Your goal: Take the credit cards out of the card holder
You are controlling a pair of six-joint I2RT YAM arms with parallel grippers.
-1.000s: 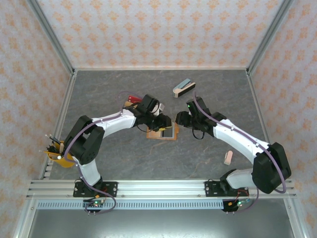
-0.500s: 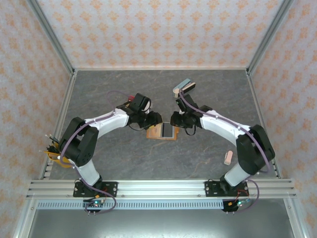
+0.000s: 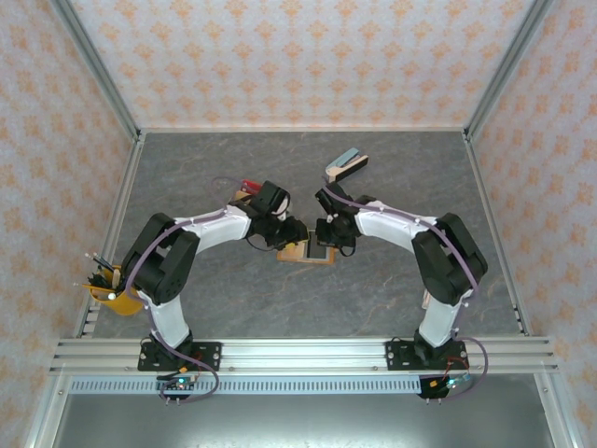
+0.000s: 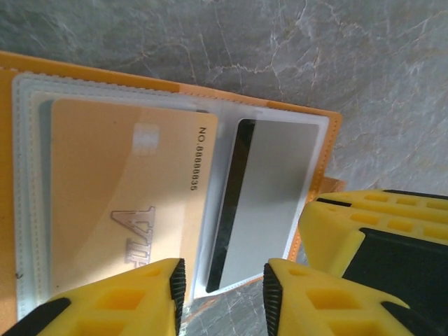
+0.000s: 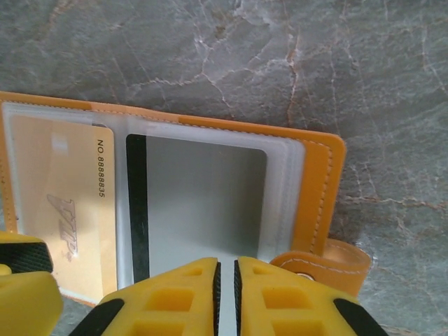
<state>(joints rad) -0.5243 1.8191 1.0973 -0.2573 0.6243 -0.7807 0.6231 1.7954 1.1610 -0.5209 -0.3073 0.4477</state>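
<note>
You are looking at an unfinished task: the card holder (image 3: pixel 308 250) is lying open at mid-desk (image 3: pixel 233 308), with the tan card (image 4: pixel 119 196) and the grey card (image 4: pixel 266 203) both sitting in clear pockets and waiting to be pulled. The left tool (image 4: pixel 220 269) is hovering, fingers apart, at the holder's edge. The right tool (image 5: pixel 225 269) is holding its fingers almost together beside the grey card. The overhead view is showing both arms meeting there, while the right wrist view is adding the snap tab (image 5: pixel 329 262).

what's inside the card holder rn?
Card holder lies open: a gold card and a grey card with a black stripe, each in a clear sleeve. Anything behind them is covered; the right gripper hides the grey card's near edge.
</note>
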